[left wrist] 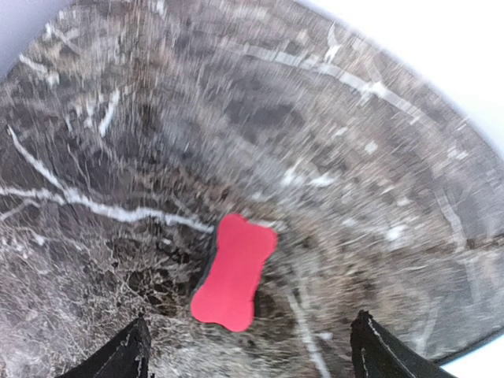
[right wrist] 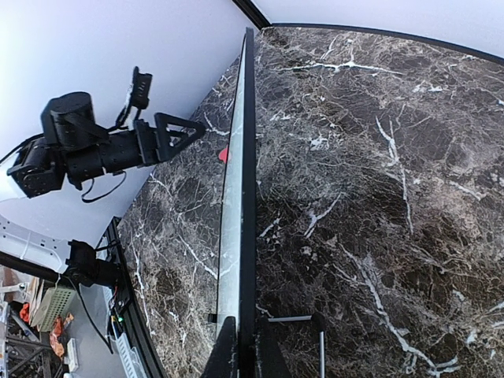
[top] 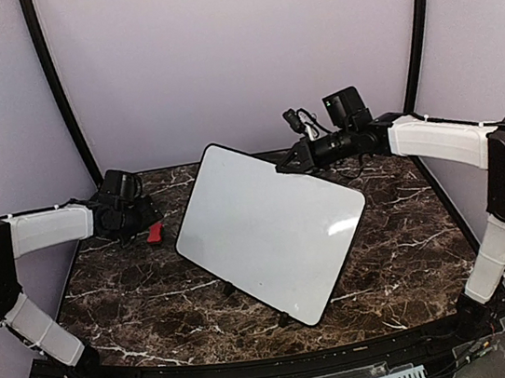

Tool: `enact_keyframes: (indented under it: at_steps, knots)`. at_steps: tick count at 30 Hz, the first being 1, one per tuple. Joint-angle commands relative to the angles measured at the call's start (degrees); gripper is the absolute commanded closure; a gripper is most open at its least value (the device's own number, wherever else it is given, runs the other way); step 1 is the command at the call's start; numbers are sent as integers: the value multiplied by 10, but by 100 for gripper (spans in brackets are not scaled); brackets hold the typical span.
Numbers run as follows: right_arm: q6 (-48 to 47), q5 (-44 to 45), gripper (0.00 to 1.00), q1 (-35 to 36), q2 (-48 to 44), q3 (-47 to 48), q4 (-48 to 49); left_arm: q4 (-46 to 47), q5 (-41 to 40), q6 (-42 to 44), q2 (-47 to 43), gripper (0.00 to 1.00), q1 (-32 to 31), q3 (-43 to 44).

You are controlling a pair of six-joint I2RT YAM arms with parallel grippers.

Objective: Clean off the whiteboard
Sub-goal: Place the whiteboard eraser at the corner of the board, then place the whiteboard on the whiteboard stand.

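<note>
- The whiteboard [top: 272, 228] is shown at the middle of the surface [top: 136, 299], turned askew to its edges. Small black feet are seen under the near rim, and no writing can be made out on the face.
- The far rim is clamped by the right end effector [right wrist: 246, 350], its jaws closed thin upon the edge. This hold is judged to steady the board against a wiping stroke.
- The left end effector [left wrist: 252, 319] is held spread wide and empty, low over the far left of the surface.
- A red eraser [left wrist: 234, 272] lies flat beyond its fingertips and is touched by neither. The wide opening is judged to suit a pick-up or a release.
</note>
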Motion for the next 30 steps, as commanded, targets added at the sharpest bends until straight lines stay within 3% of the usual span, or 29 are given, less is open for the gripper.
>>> enact_keyframes:
  at_steps: [1,12,17,21,30]
  knots:
    - [-51,5,100,26,43,-23,-50,6,7,8,-80,13,3,-10]
    - [-64,19,100,30,60,32,-95,29,60,33,-182,11,-27,-71]
    - [-73,35,92,31,58,49,-117,69,37,65,-223,11,-109,-117]
    - [-81,37,87,31,60,63,-134,129,63,91,-264,15,-165,-177]
    - [-120,5,100,28,68,92,-192,179,16,132,-276,23,-341,-255]
